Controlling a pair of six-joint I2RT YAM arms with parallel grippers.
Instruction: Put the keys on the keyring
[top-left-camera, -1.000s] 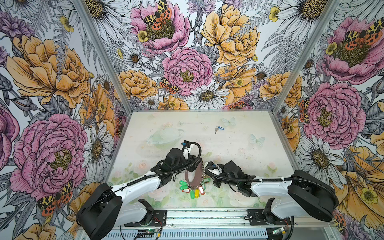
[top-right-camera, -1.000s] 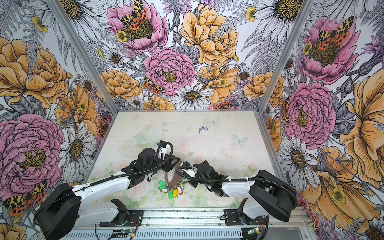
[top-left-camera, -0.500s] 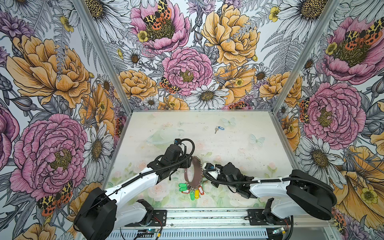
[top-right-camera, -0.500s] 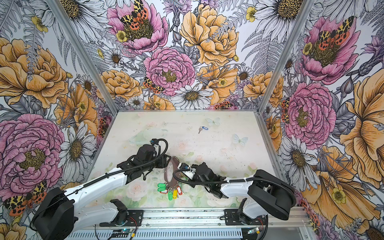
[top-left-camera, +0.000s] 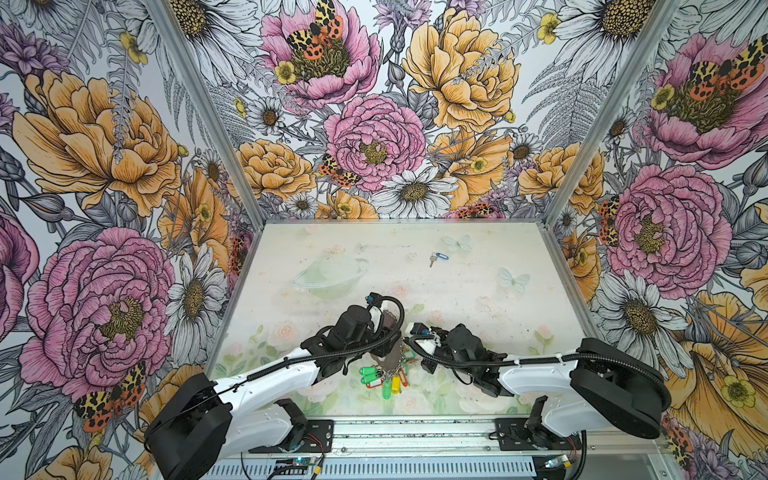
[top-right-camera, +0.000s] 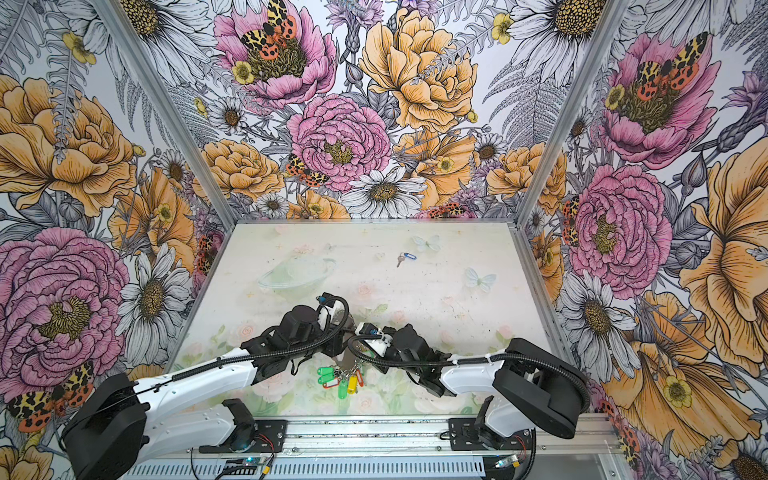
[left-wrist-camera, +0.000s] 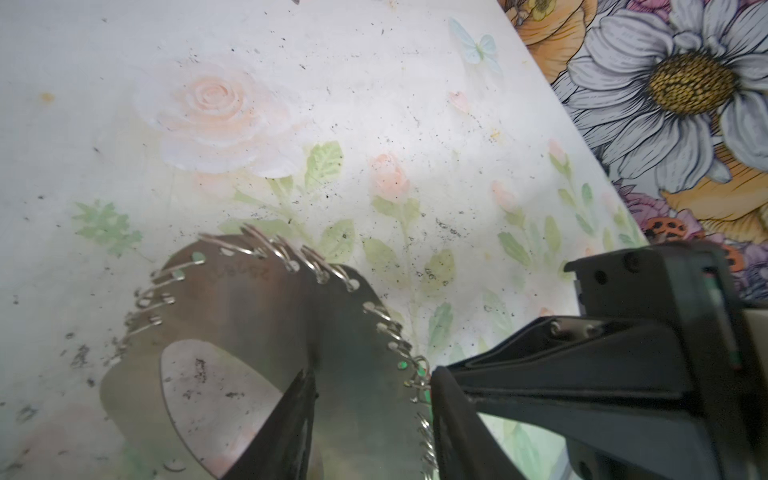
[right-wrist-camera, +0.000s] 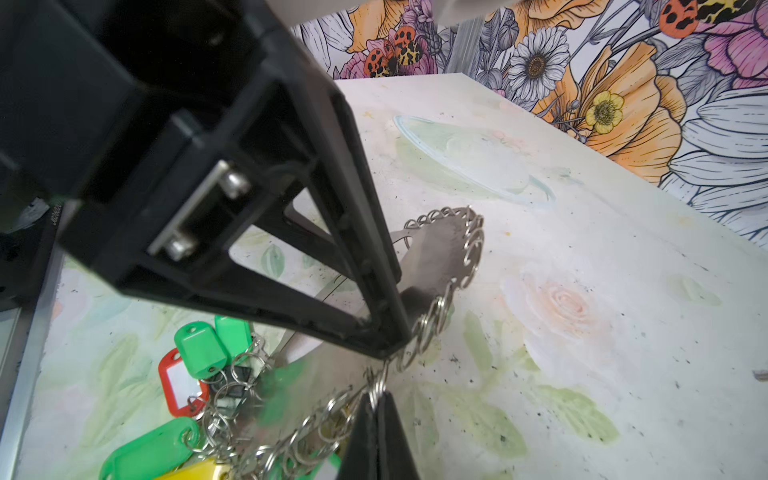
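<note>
The keys (top-left-camera: 438, 257) (top-right-camera: 405, 257), a small silvery key on a blue tag, lie alone far back on the table. The keyring (top-left-camera: 390, 360) (left-wrist-camera: 257, 299) (right-wrist-camera: 436, 249), a brownish-grey oval band edged with small wire rings, is held tilted above the table near the front centre. My left gripper (left-wrist-camera: 372, 415) (top-left-camera: 384, 343) straddles the band, one finger (left-wrist-camera: 291, 415) in the central hole and the other against the ringed outer edge, not yet shut on it. My right gripper (right-wrist-camera: 377, 399) (top-left-camera: 415, 353) is shut on one small wire ring at the keyring's edge.
A bunch of green, red and yellow tags (top-left-camera: 382, 380) (top-right-camera: 340, 382) (right-wrist-camera: 199, 349) hangs from the keyring's rings onto the table (top-left-camera: 478, 299). The metal front rail (top-left-camera: 415, 428) lies under the arm bases. Flowered walls close off three sides.
My left gripper's jaws shifted slightly along the keyring and are starting to close. The right gripper has stayed shut on the wire ring.
</note>
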